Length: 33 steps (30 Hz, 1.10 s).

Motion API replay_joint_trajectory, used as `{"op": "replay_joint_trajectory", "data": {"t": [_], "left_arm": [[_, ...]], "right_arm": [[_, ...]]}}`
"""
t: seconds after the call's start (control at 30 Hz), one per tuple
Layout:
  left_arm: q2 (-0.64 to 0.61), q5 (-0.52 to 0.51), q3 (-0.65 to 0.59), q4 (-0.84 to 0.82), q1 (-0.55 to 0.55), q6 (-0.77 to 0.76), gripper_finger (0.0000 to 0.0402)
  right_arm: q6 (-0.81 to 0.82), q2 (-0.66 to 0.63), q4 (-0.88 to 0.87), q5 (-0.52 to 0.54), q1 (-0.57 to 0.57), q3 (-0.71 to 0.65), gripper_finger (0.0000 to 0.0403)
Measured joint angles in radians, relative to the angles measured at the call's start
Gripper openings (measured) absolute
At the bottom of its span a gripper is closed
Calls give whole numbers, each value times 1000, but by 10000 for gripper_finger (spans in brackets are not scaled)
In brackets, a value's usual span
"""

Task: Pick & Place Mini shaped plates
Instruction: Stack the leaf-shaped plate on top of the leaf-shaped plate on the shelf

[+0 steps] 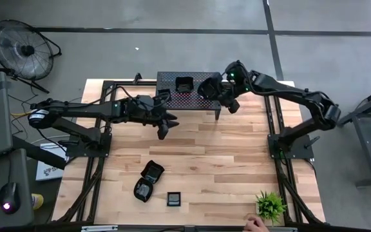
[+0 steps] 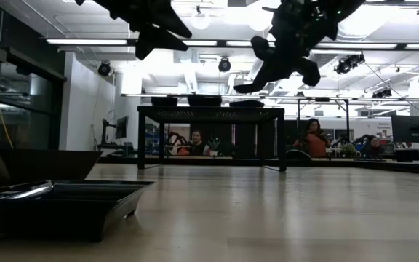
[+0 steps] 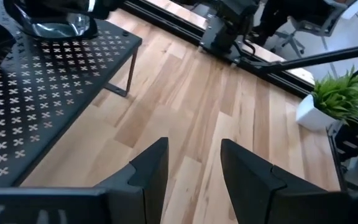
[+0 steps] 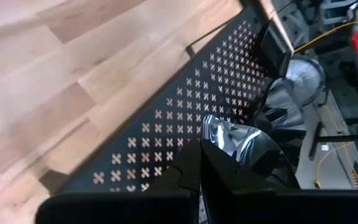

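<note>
The right end effector [image 1: 223, 92] hangs over the right part of the perforated stand [image 1: 172, 101] at the far side of the tabletop [image 1: 224, 161], pinching a glossy black mini plate [image 4: 238, 142] between its fingers; the right wrist view shows that dish pressed against the finger with the stand's cross-cut surface just behind it. Another plate [image 1: 184, 84] already sits on the stand near its middle, and three more [image 1: 149, 180] lie well apart from it toward the near edge, two touching each other and a small square one [image 1: 174, 198] just beside them. The left end effector [image 1: 166, 124] hovers over bare wood in front of the stand, its fingers spread and holding nothing. The risk here seems to lie in the release: the held plate looks tilted in the grip, so if let go from height it could land on its rim, slide on the metal, or knock the dish already placed. Its glossy surface may also slip early. Both arms are near the stand, so a careless retreat could brush it.
</note>
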<state>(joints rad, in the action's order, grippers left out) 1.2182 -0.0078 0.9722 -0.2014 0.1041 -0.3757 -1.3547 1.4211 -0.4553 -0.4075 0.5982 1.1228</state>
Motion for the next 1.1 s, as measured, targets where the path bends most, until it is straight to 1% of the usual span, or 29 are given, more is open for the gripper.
{"op": "replay_joint_trajectory", "data": {"t": [0.2,0.37,0.47,0.9,1.1], "left_arm": [[0,17,0,-1,0,4,144],[0,20,0,-4,0,9,144],[0,24,0,-7,0,11,144],[-1,24,0,-10,0,16,144],[-1,24,0,-10,0,30,144]], "right_arm": [[-46,78,-53,7,7,72,0],[-65,110,-66,27,8,84,0],[-76,113,-78,53,17,84,0],[-80,113,-80,58,30,83,0],[-83,113,-86,60,30,81,14]]}}
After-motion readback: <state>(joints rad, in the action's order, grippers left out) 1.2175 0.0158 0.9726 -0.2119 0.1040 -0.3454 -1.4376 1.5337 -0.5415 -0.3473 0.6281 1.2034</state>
